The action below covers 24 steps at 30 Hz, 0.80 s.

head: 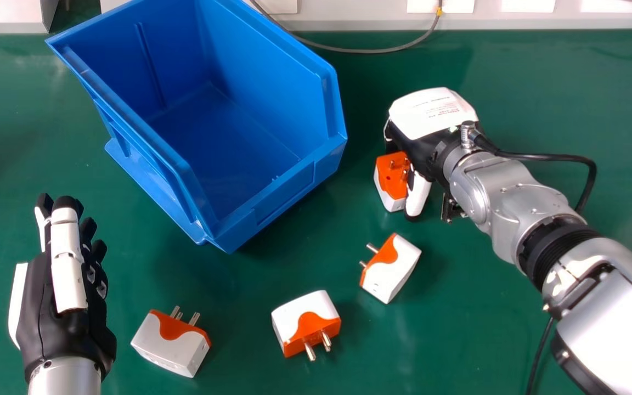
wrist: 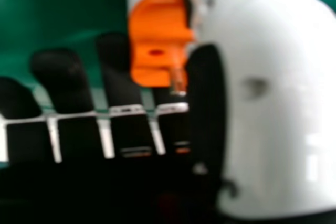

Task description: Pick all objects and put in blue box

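My right hand [head: 430,116] is right of the blue box [head: 272,193] in the head view, shut on a white-and-orange plug adapter [head: 391,181] held beside its thumb. In the right hand view the orange face of this adapter [wrist: 156,40] lies between the fingers and thumb of my right hand [wrist: 262,108], a metal prong showing. Three more adapters lie on the green table: one [head: 391,270] below the right hand, another [head: 304,325] at the lower middle, a third [head: 170,343] at the lower left. My left hand [head: 68,274] is open at the left, fingers straight.
The box stands tilted to the view on the green table [head: 541,99], its inside bare. A grey cable [head: 371,51] loops behind it along the back edge. A black cable [head: 541,351] runs beneath the right forearm. Green surface separates the left hand from the box.
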Tool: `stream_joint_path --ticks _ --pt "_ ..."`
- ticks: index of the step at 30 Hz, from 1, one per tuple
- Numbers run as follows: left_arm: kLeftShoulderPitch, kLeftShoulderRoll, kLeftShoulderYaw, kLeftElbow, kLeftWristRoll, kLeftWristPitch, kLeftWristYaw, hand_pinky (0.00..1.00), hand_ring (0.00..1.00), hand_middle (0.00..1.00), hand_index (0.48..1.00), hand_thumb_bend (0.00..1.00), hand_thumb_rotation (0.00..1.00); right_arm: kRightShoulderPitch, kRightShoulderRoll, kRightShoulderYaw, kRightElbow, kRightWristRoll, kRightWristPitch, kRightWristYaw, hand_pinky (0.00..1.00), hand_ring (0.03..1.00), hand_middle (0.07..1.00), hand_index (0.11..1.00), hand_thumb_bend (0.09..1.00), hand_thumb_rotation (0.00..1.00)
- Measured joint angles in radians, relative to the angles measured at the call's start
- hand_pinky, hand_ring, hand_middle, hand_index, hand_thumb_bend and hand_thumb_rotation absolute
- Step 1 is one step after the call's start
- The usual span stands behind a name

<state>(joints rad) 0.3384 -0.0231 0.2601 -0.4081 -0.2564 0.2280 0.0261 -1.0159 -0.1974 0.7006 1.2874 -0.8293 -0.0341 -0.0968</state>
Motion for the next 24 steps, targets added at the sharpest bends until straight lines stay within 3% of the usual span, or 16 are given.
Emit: stream_joint_path --ticks 5,12,22,24 --pt "-0.018 0.0 0.001 0.011 0.002 0.0 0.002 1.0 1.0 1.0 1.0 0.28 0.98 0.001 -0.003 -0.016 0.0 0.003 0.0 -0.005 0.2 0.257 0.474 0.505 0.522 0.0" --pt "-0.054 0.002 0.006 0.054 0.002 0.0 0.002 1.0 1.0 1.0 1.0 0.28 0.98 0.001 -0.039 -0.055 -0.033 0.028 -0.018 0.003 0.2 0.323 0.485 0.497 0.52 0.0" --pt "-0.136 0.023 0.034 0.143 0.011 -0.001 0.002 1.0 1.0 1.0 1.0 0.27 0.98 0.043 -0.177 -0.12 -0.27 0.044 -0.071 0.022 0.12 0.373 0.485 0.491 0.518 0.0" --pt "-0.151 0.029 0.04 0.16 0.011 -0.002 0.002 1.0 1.0 1.0 1.0 0.27 0.98 0.072 -0.212 -0.139 -0.345 0.045 -0.092 0.014 0.11 0.321 0.479 0.488 0.518 0.0"
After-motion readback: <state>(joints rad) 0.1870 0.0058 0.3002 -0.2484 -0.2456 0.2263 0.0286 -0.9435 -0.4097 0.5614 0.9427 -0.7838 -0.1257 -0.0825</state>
